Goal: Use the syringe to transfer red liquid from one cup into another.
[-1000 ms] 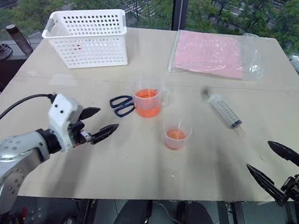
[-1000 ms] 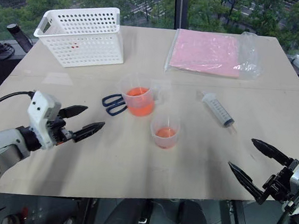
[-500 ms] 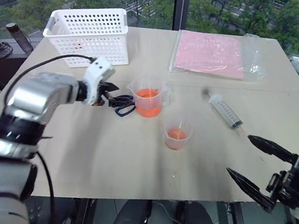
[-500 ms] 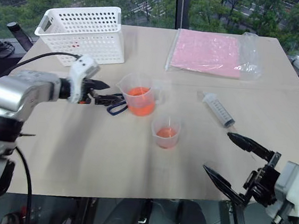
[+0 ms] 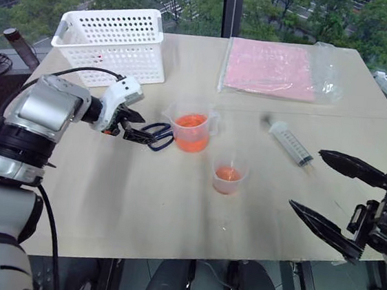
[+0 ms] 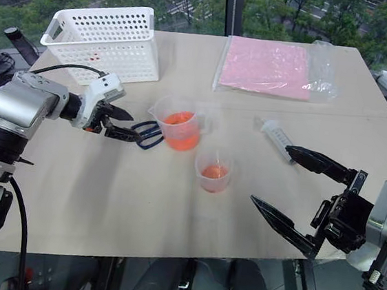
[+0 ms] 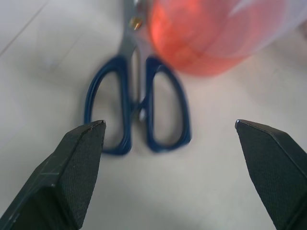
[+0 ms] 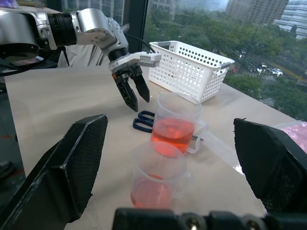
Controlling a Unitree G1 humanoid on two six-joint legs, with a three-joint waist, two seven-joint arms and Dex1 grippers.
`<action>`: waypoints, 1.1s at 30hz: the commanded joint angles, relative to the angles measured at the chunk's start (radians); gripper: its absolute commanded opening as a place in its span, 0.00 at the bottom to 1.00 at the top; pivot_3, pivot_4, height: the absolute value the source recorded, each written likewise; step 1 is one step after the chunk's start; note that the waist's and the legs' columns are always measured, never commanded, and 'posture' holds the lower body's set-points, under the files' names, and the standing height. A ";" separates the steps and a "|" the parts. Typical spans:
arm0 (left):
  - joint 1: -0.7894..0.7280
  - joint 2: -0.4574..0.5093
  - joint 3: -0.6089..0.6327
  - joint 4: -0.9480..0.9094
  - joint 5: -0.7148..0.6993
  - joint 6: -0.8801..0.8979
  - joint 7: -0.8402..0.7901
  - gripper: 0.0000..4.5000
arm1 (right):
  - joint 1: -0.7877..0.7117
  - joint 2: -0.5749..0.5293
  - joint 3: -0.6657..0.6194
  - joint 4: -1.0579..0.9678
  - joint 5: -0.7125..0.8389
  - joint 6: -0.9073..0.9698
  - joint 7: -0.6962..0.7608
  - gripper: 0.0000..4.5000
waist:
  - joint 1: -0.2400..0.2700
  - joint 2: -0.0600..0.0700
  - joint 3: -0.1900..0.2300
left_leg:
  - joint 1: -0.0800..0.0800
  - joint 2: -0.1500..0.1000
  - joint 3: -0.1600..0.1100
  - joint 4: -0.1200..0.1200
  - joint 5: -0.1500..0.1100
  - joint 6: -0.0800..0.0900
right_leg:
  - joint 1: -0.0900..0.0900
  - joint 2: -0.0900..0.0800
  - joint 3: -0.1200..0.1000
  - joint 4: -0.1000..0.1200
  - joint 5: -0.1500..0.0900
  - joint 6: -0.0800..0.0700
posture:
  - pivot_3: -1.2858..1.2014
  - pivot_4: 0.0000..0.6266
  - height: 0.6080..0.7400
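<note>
On the pale wooden bench, the large clear plastic syringe with black scale marks lies flat at about 3 o'clock from the handled clear measuring cup, which holds orange-red liquid. The small clear cup, also with a little red liquid in it, stands just beside the measuring cup at its 5 o'clock. Blue-handled scissors lie touching or nearly touching the measuring cup at its 9 o'clock. The left end effector hovers over the scissor handles, fingers spread apart, holding nothing. The right end effector, fingers wide apart and empty, hangs at the syringe's 5 o'clock, near its tip. A white perforated basket and a bagged pink sheet sit at the bench's far side.
</note>
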 commanded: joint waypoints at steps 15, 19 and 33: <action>-0.105 -0.175 -0.058 0.284 0.229 -0.124 0.006 0.93 | 0.058 -0.068 0.022 -0.039 -0.008 -0.082 -0.051 1.00 | -0.006 -0.002 0.001 | 0.000 0.000 0.000 0.001 0.000 0.001 | 0.000 0.000 0.000 0.001 0.000 0.001 | 0.52 0.24 1.00; -0.071 -0.175 -0.047 0.268 0.238 -0.157 -0.030 0.63 | 0.063 -0.086 0.028 -0.039 -0.015 -0.095 -0.083 1.00 | -0.006 -0.002 0.001 | -0.001 0.000 0.000 0.001 0.000 0.001 | 0.000 0.000 0.000 0.001 0.000 0.001 | 0.52 0.24 1.00; 0.390 0.101 0.323 -0.157 0.127 0.151 0.136 0.56 | -0.027 -0.086 0.074 -0.007 0.000 -0.022 -0.072 1.00 | -0.028 -0.002 0.001 | 0.001 0.002 0.000 0.000 0.000 0.000 | 0.000 -0.001 0.001 0.001 0.000 0.000 | 0.52 0.24 1.00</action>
